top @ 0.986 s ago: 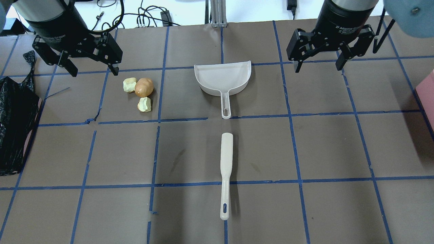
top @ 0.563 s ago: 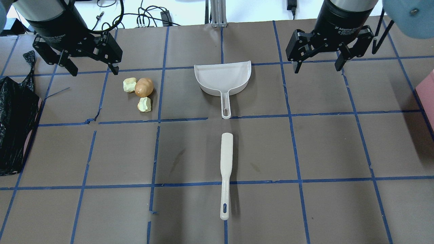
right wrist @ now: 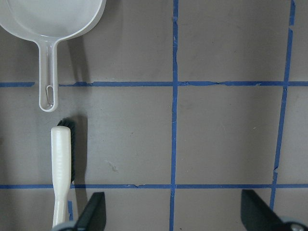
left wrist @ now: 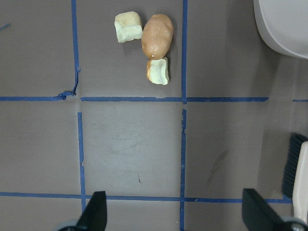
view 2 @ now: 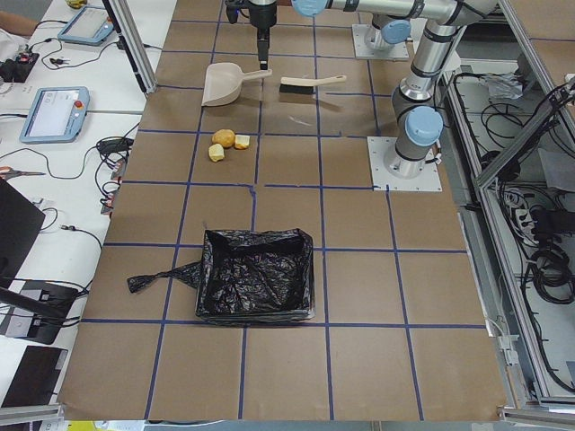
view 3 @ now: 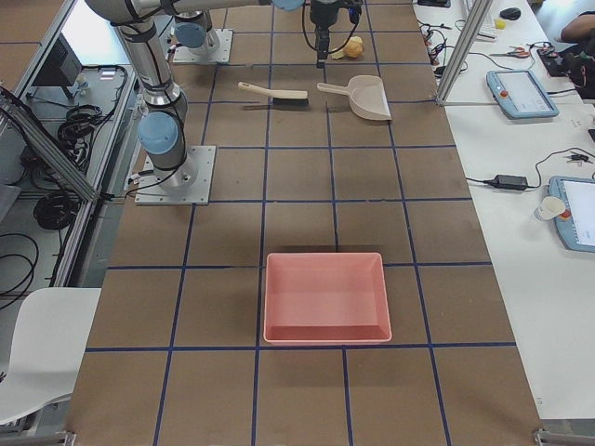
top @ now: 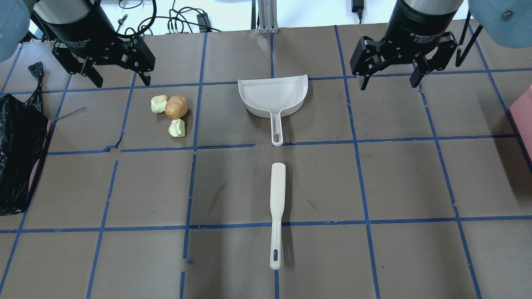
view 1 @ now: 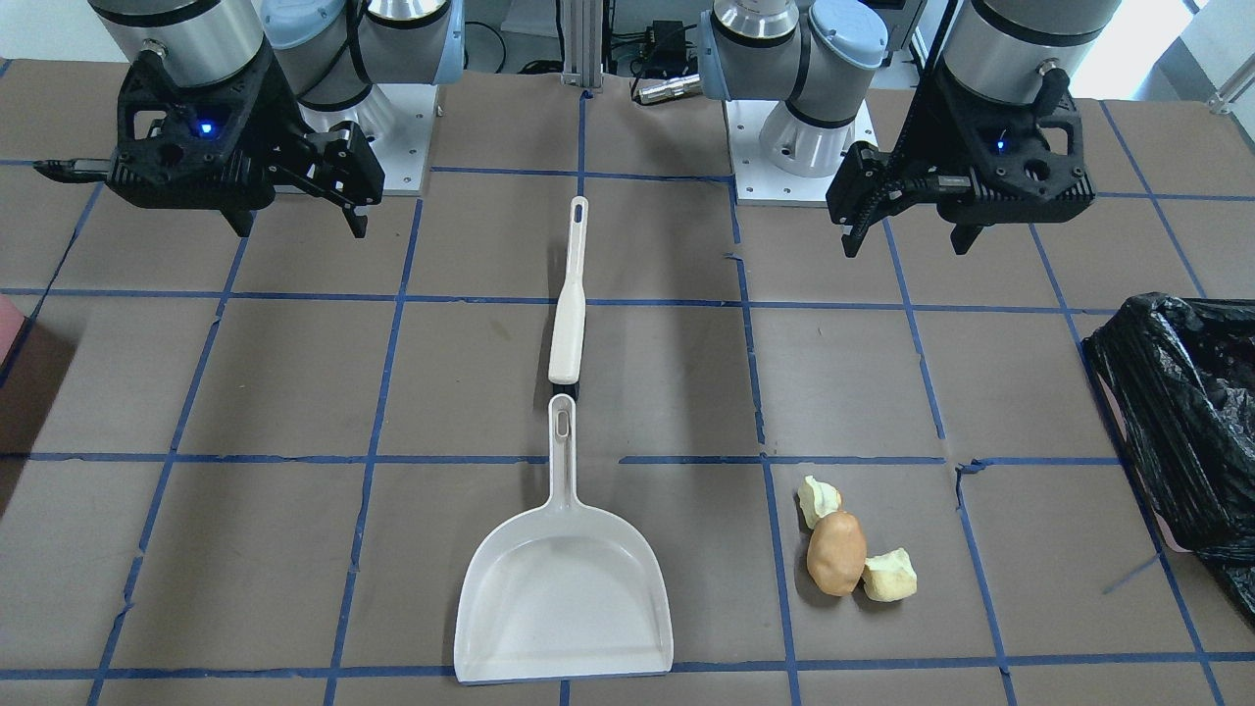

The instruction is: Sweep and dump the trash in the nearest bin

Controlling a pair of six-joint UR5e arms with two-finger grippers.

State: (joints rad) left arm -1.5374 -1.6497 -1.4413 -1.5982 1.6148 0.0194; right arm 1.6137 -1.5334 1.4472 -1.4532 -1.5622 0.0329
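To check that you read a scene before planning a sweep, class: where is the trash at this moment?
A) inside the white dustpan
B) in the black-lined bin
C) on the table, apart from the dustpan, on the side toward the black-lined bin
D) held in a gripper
C: the trash lies on the table, separated by a gap from the dustpan, between it and the bin.

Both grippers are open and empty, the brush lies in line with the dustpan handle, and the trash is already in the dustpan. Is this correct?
One thing is wrong: the trash lies on the table beside the dustpan, apart from it, as the overhead view shows. Both the left gripper and right gripper are open and empty, and the brush is in line with the handle.
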